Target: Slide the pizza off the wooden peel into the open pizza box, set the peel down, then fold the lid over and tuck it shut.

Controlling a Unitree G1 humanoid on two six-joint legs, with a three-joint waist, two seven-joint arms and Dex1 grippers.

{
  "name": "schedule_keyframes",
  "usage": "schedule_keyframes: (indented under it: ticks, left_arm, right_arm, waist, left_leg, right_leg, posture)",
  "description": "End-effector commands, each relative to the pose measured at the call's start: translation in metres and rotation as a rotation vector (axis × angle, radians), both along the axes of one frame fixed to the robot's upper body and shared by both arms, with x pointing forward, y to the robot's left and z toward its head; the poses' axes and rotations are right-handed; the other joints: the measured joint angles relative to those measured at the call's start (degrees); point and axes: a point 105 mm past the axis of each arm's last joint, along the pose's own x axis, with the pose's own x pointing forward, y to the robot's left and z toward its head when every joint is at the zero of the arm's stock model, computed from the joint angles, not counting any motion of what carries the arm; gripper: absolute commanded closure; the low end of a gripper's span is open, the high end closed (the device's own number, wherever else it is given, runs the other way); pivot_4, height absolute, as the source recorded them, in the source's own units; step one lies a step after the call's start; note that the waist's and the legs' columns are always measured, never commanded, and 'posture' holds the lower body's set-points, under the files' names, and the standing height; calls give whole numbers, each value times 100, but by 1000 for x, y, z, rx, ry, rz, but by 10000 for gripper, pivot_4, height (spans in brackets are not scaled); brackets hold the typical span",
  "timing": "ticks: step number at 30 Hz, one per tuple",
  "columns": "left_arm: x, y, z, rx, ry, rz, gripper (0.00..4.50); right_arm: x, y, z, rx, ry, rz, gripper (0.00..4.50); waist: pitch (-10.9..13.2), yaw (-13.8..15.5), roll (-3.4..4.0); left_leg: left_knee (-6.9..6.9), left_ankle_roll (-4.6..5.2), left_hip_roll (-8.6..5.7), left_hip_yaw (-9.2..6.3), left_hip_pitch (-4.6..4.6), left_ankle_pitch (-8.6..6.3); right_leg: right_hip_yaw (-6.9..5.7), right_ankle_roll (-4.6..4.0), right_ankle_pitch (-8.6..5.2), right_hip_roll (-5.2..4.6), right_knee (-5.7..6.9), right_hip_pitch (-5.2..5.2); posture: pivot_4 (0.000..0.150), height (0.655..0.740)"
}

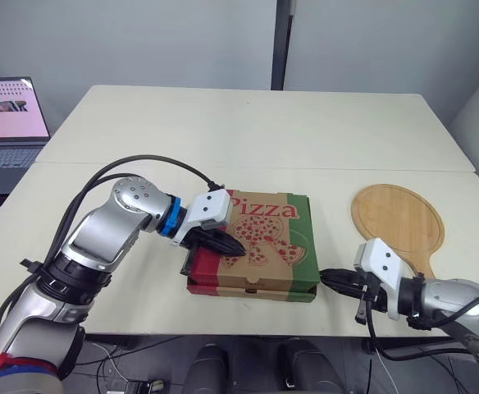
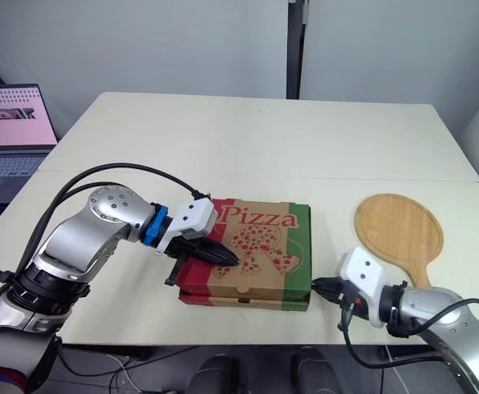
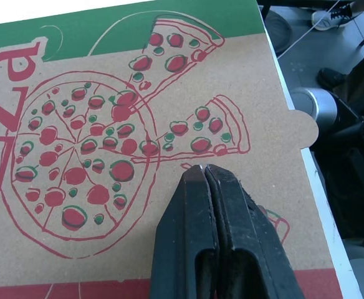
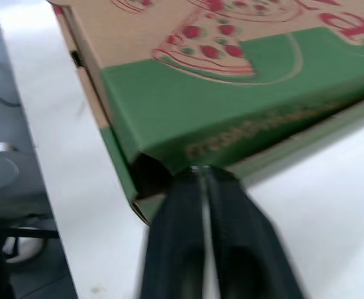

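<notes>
The pizza box lies near the table's front edge with its printed lid folded down over it. My left gripper is shut and rests its tips on the lid beside the pizza drawing. My right gripper is shut with its tips at the box's front right corner, where the side flap gapes a little. The round wooden peel lies flat and bare on the table to the right of the box.
An open laptop stands on a separate surface at the far left. A seam runs across the cream tabletop behind the box. The table's front edge is just below the box.
</notes>
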Motion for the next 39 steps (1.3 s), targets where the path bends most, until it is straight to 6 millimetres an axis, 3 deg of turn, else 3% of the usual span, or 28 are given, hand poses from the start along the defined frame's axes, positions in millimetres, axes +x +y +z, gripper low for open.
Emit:
schedule_keyframes:
  ticks: [1,6,11,16,18,22,26,30,34,39]
  left_arm:
    - [0,-2,5,3,-22,-6,45000]
    - [-1,-3,5,2,-19,-11,45000]
    - [-2,-3,4,3,-14,-13,45000]
    - [-3,-2,2,3,-10,-11,45000]
    - [-3,-3,1,2,-10,-11,45000]
    - [-2,-2,3,-2,-14,-9,45000]
    - [0,-2,8,-28,-25,-15,45000]
    - [3,3,15,-52,-49,-5,45000]
    - [5,23,27,-54,-55,39,45000]
    - [9,69,36,34,-79,129,45000]
  right_arm:
    - [-2,12,6,52,-15,34,44607]
    - [-1,17,1,69,-4,30,44607]
    - [6,-12,-5,-77,-42,-32,44607]
    - [18,-37,18,-154,-140,-60,44607]
    - [23,-30,32,-114,-195,-45,44607]
    - [19,6,47,4,-231,46,44607]
    - [11,37,46,66,-208,143,44607]
    - [7,47,37,56,-175,196,44607]
    - [6,50,33,51,-162,220,44607]
    - [5,50,32,45,-162,239,44607]
  waist:
    - [0,1,0]
    - [0,-4,0]
    - [0,3,-1]
    - [0,2,-1]
    - [0,-17,-1]
    - [0,-16,-1]
    - [0,-2,-1]
    - [0,6,-1]
    - [0,3,-1]
    - [0,-21,0]
  left_leg:
    - [-1,0,0,-1,0,0]
    - [-1,0,2,-1,0,0]
    - [0,0,0,0,0,0]
    - [0,0,0,1,0,0]
    - [0,0,1,1,1,0]
    - [-2,0,5,-3,5,0]
    - [-2,0,4,-4,2,0]
    - [0,0,2,-3,0,0]
    - [0,0,2,-3,0,0]
    - [-3,0,8,-3,5,0]
  right_leg:
    - [-1,0,0,0,0,0]
    - [-1,0,0,2,1,-1]
    - [0,-1,-1,1,2,-1]
    - [0,-1,-1,1,1,-1]
    - [1,-1,-1,2,2,-1]
    - [0,-3,-2,7,9,-1]
    - [0,-4,-3,7,9,-2]
    - [-1,-4,-3,3,8,-2]
    - [-2,-5,-3,3,7,-4]
    - [-3,-9,-5,9,13,-7]
  posture:
    - [1500,7343]
    - [1500,7343]
    - [1500,7343]
    - [1500,7343]
    - [1500,7343]
    - [1500,7343]
    - [1500,7343]
    - [1500,7343]
    - [1500,7343]
    - [1500,7343]
